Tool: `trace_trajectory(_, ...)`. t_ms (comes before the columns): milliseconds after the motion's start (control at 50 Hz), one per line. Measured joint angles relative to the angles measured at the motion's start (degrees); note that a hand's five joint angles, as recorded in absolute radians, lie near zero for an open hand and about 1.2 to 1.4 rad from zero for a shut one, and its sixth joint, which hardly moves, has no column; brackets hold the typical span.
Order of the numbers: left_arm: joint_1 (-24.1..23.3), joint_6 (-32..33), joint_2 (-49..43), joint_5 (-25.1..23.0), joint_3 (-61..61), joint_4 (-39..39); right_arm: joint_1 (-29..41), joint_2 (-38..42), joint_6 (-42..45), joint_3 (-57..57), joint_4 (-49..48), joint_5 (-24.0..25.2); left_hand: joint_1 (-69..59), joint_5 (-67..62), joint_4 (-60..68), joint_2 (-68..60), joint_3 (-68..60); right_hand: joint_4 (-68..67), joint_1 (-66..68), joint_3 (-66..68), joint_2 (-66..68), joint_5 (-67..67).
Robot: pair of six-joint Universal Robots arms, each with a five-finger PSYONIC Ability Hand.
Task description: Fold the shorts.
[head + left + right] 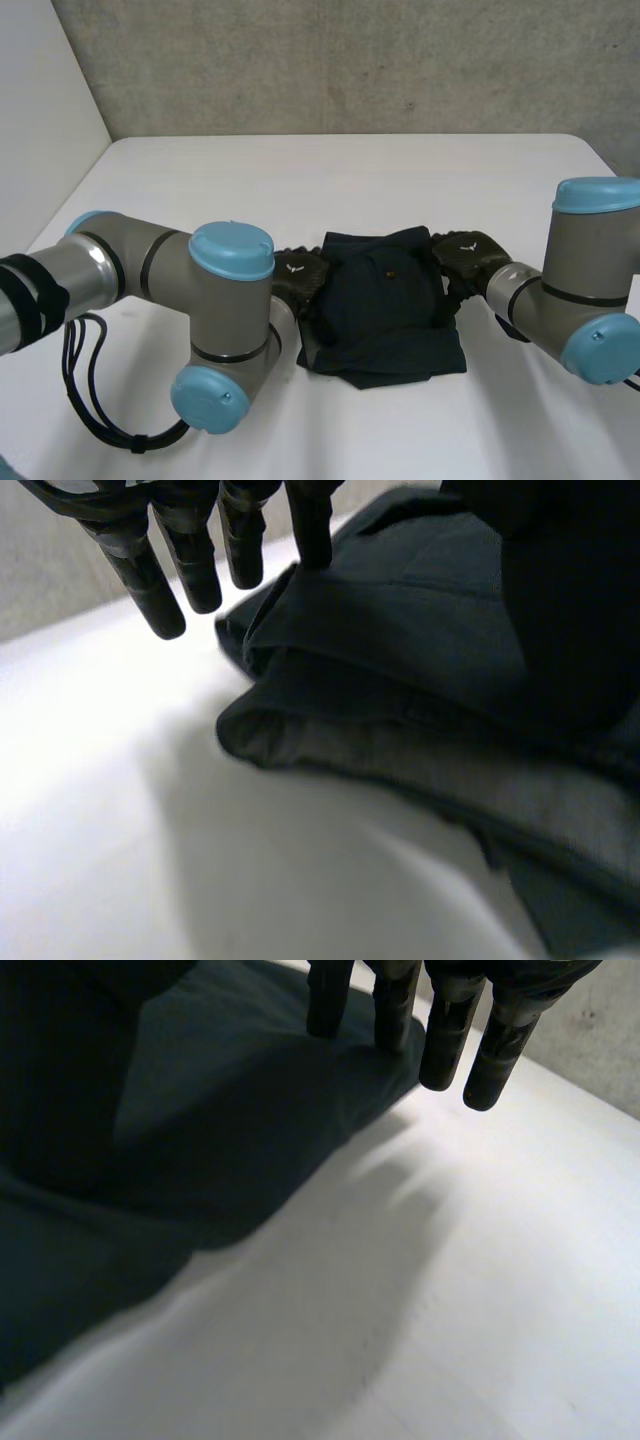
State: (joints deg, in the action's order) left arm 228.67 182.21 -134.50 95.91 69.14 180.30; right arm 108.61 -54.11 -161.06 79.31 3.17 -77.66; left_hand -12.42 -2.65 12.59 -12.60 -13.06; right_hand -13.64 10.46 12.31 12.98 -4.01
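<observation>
The dark navy shorts point(385, 305) lie folded into a thick bundle in the middle of the white table point(330, 175). My left hand point(298, 275) rests against the bundle's left edge, its straight fingers point(185, 565) open, one fingertip touching a fold of the shorts point(400, 660). On the opposite side my right hand point(468, 258) is at the right edge, fingers point(445, 1035) straight and open above the table, the inner ones brushing the shorts point(200, 1130). Neither hand grips the cloth.
A grey concrete wall point(340, 65) stands behind the table. My left arm point(215, 310) bends low over the near left of the table. The right arm point(590, 290) comes in at the near right edge.
</observation>
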Motion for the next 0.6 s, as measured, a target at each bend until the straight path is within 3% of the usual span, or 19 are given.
trace_trajectory(180, 0.00, 3.73, 1.95, 3.09, -0.24, -3.36, 0.76, -1.77, 2.61, -0.78, 0.12, -2.26, 0.08, 0.00, 0.00, 0.00, 0.00, 0.00, -2.52, 0.00, -2.00, 0.00)
trace_trajectory(320, 0.50, 5.49, 12.53, 3.30, -0.16, -3.31, 2.96, -9.88, 0.90, -2.09, -0.44, -2.56, 0.18, 0.00, 0.00, 0.00, 0.00, 0.00, -2.52, 0.00, -2.00, 0.17)
trace_trajectory(460, 4.39, 5.40, 26.10, 3.28, -0.36, -5.13, 3.11, -19.00, -4.75, -6.86, 0.39, -7.99, 0.17, 0.00, 0.00, 0.00, 0.00, 0.00, -2.52, 0.00, -2.00, 0.18)
trace_trajectory(600, 10.94, 4.06, 35.39, 2.97, -1.92, -16.65, 2.68, -23.23, -8.49, -11.98, 7.40, -14.32, 0.19, 0.00, 0.00, 0.00, 0.00, 0.00, -2.52, 0.00, -2.00, 0.18)
